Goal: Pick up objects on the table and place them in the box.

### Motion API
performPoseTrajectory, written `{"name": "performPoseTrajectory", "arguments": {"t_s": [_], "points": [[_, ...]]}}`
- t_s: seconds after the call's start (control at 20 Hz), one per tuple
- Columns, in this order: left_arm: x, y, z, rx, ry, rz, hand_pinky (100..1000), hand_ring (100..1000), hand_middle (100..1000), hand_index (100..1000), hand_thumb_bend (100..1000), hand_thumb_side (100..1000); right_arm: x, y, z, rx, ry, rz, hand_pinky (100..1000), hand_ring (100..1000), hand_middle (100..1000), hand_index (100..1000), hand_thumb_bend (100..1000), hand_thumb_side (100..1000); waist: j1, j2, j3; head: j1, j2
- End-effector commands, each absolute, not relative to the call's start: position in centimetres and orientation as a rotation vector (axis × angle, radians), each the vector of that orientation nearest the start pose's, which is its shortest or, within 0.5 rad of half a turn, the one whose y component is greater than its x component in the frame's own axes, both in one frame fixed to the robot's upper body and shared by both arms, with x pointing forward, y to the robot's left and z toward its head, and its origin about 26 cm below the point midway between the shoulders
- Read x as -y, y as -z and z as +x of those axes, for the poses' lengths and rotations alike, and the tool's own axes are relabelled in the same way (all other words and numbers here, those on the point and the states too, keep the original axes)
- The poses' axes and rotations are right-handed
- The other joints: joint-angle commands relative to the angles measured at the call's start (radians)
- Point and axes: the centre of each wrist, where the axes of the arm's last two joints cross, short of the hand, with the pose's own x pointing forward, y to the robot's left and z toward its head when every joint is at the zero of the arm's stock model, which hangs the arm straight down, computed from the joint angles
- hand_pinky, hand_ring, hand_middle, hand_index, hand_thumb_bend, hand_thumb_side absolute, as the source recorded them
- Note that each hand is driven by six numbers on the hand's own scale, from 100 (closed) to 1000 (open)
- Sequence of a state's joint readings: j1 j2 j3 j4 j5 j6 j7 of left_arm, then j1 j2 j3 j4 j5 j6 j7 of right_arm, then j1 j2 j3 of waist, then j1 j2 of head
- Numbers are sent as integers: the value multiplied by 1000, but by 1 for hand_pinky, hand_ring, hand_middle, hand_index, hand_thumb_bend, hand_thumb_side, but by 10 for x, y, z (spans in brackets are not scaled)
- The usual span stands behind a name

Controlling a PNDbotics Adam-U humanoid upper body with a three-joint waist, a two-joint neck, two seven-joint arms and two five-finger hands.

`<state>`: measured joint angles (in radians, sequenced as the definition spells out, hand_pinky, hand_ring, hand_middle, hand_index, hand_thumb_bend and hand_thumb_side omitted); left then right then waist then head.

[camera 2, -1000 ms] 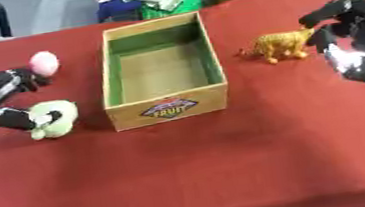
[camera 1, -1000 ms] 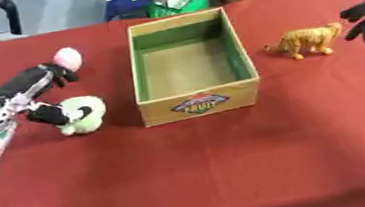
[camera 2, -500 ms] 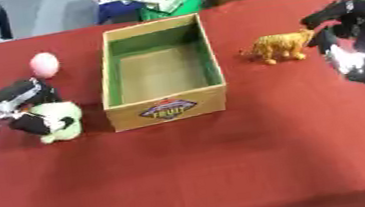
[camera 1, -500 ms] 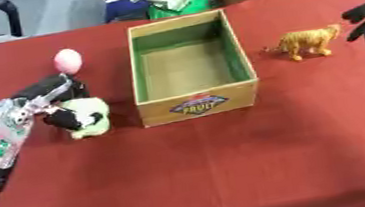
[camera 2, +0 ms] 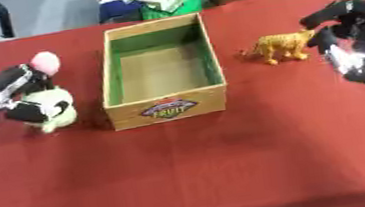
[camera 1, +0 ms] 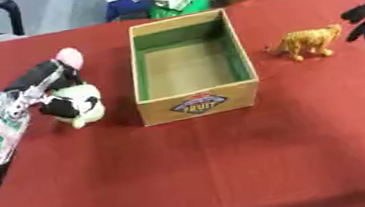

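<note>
Left hand [camera 1: 46, 83] curled round pale green toy [camera 1: 79, 105]; orange animal [camera 2: 281, 46] lengthwise left-right, head right.

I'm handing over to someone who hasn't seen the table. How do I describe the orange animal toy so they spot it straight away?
Start at the open cardboard box with the green lining on the red table. To the box's right, between it and the robot's right hand, stands the orange animal toy. It is the only orange, four-legged figure; the other toys lie left of the box, a pale green plush and a pink ball.
</note>
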<state>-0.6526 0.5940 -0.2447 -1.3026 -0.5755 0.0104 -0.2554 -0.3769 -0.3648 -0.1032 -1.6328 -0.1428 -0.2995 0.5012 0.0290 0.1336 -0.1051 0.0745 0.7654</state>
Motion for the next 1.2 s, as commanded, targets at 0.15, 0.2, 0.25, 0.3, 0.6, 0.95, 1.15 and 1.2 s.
{"name": "performPoseTrajectory", "arguments": {"t_s": [0.15,0.2,0.25,0.3,0.6,0.95,1.15,1.2], "points": [[-289,-218,421,1689,1169,864,531,303,168,528,287,236,310,-163,356,2208,-812,132,574,776,598,686,100,214,-1,-19,-21,21,5],[-282,-219,426,1711,1157,845,534,306,169,529,285,234,308,-163,357,2207,-817,143,574,775,598,686,100,214,-1,-20,-29,27,5],[-277,-219,430,1728,1149,832,540,311,173,533,280,231,306,-162,357,2207,-820,152,574,775,598,686,100,214,-1,-20,-37,32,5],[-271,-218,434,1744,1145,813,552,331,177,539,263,223,304,-163,358,2208,-825,161,574,775,598,686,100,214,-1,-20,-46,37,5],[-246,-200,455,1855,1123,692,583,402,228,583,206,204,294,-165,360,2216,-852,209,574,775,598,686,100,217,-3,-14,-99,63,5],[-234,-184,465,1895,1137,636,596,439,262,611,214,206,290,-167,362,2224,-858,225,574,775,597,686,100,216,-2,-11,-125,71,5],[-231,-161,463,1851,1158,551,728,736,725,836,536,496,296,-169,362,2230,-862,195,574,775,570,674,100,222,-7,-6,-120,57,4],[-232,-160,463,1848,1156,526,728,736,725,836,536,496,298,-170,362,2232,-861,188,574,775,570,674,100,222,-8,-6,-117,55,5]]}}
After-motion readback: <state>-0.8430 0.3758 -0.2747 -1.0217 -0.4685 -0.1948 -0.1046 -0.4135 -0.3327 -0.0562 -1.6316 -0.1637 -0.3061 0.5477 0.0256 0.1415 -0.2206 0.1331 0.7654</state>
